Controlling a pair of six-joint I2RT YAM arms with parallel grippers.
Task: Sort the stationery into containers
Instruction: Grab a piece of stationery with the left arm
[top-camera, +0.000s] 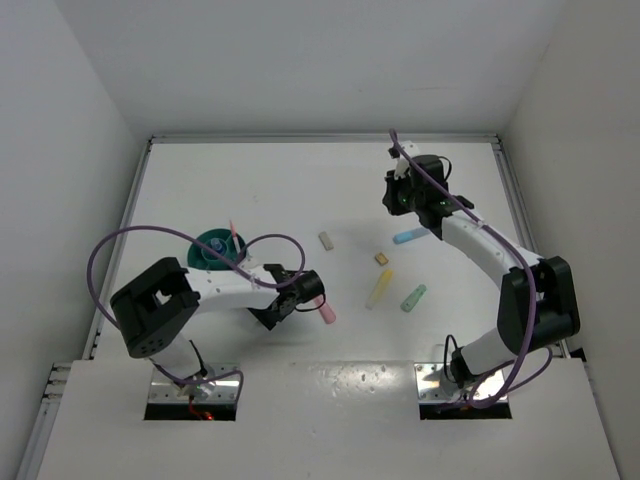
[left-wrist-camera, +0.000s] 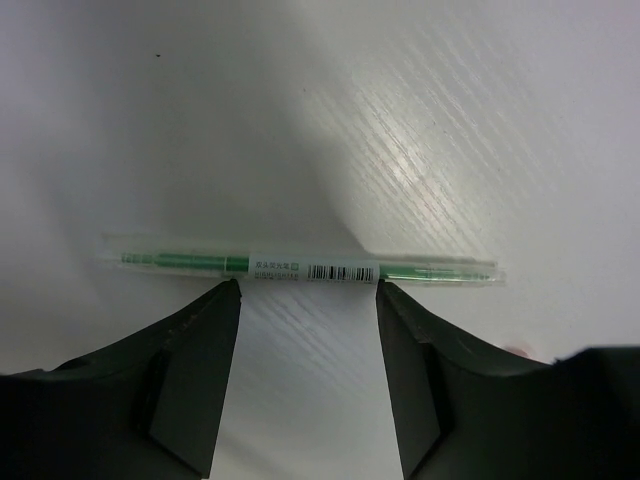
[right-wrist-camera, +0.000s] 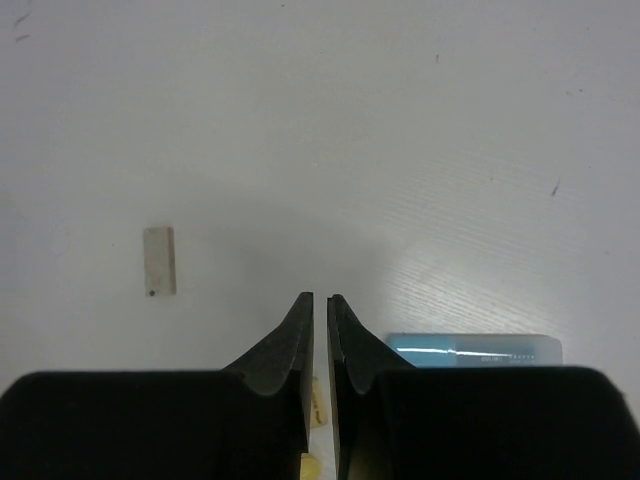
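**Four markers, two erasers, two pens, one cup**

Four stubby markers lie mid-table: pastel pink marker (top-camera: 325, 313), yellow marker (top-camera: 380, 288), green marker (top-camera: 413, 298) and blue marker (top-camera: 405, 237). There are two erasers, a white eraser (top-camera: 326, 240) and a tan eraser (top-camera: 381, 258).

One thin green pen (left-wrist-camera: 300, 268) lies crosswise just beyond the left gripper (left-wrist-camera: 308, 290), whose jaws are spread and hold nothing. One thin pink pen (top-camera: 232, 232) stands in the round dark-teal cup (top-camera: 208, 250), near the left wall.

The right gripper (right-wrist-camera: 320, 300) is pinched together and holds nothing. The loose pieces lie well apart from the edges of the white table (top-camera: 300, 180).
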